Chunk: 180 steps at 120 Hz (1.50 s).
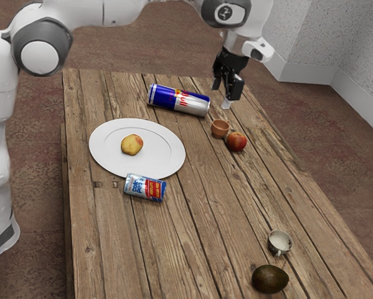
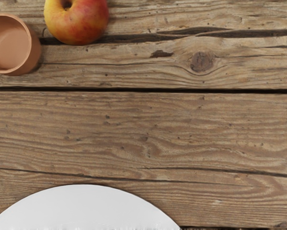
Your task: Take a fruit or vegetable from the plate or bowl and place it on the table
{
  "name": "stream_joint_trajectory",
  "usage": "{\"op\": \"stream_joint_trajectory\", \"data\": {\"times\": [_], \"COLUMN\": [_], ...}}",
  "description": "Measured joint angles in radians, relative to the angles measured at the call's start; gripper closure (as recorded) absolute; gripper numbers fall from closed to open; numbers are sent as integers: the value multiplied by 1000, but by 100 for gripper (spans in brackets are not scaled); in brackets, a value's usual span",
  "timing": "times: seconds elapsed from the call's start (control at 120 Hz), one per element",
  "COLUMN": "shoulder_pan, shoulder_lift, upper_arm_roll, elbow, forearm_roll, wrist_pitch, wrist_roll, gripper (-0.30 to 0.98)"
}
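Gripper [image 1: 226, 92]: fingers parted, raised above the tabletop [image 1: 192, 243], toward the exterior view's right from the plate [image 1: 102, 149]. On that side of the plate: large can [image 1: 179, 100], brown cup [image 1: 220, 128] and apple [image 1: 236, 141]. On the plate: fruit [image 1: 132, 144] (yellow, with a reddish patch). Just beside the plate's near edge: small can [image 1: 145, 188]. Well apart from the plate: metallic cup [image 1: 279, 242] and avocado [image 1: 270, 279].

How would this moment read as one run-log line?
hand: away from plate | yellowish fruit: on plate | apple: beside brown bowl | large can: on its side
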Motion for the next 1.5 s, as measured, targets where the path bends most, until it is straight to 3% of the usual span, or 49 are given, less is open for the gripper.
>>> {"op": "stream_joint_trajectory", "data": {"times": [0.092, 0.175, 0.275, 0.508, 0.675, 0.908, 1.108, 1.3, 1.5], "shoulder_pan": [-59, -61, -54, -19, -76, -74, -57, -56, -53], "shoulder_lift": [-7, -15, -104, -237, -315, -439, -450, -510, -505], "upper_arm_roll": [6, 52, 94, 133, 143, 147, 170, 197, 201], "elbow": [-21, -64, -229, -495, -688, -866, -888, -950, -1027], "forearm_roll": [46, 49, 42, -19, -67, -105, -70, 34, 57], "wrist_pitch": [-4, -7, 17, 143, 236, 299, 331, 346, 405], "wrist_roll": [-48, -98, -152, -248, -351, -530, -671, -761, -824], "gripper": [0, 0, 0, 0, 0, 0, 0, 0, 0]}}
